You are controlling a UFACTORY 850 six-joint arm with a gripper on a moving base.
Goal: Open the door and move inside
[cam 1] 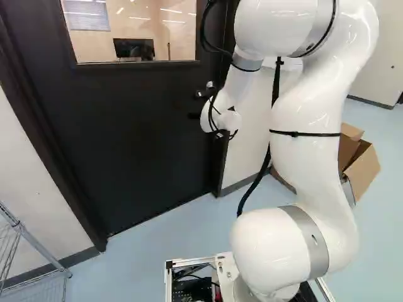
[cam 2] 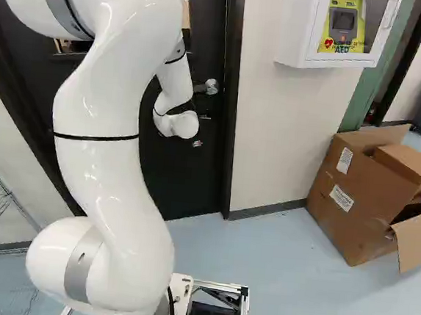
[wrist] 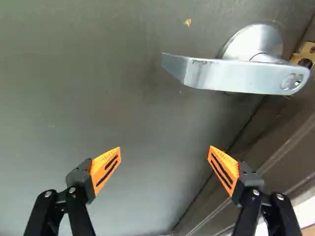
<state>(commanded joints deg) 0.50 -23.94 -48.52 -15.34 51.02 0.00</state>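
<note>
Well, from where I stand the door is shut, and everything turns on its lever handle, set close beside the frame. The white arm reaches in until its wrist is near that handle, just below it. The gripper is empty, its fingers spread wide, the orange pads facing each other with nothing between them; the handle sits ahead of them, untouched. A metal strike plate shows just beside the handle's round base, on the frame side, and the lever's free end points the other way. Past the frame, well apart from the handle, a cardboard box lies open on the floor.

That lever looks like hard, smooth metal, so I'd expect it to be rigid and rather slippery under the pads, with a spring pushing back as it turns. I'd take it out toward the free end, where less effort should turn it, though too near the tip the pads might slide off. The door itself looks heavy and stiff; it won't dent easily, but it'll likely want a slow, steady move from the base. Whether it swings toward us or away, I can't tell.
</note>
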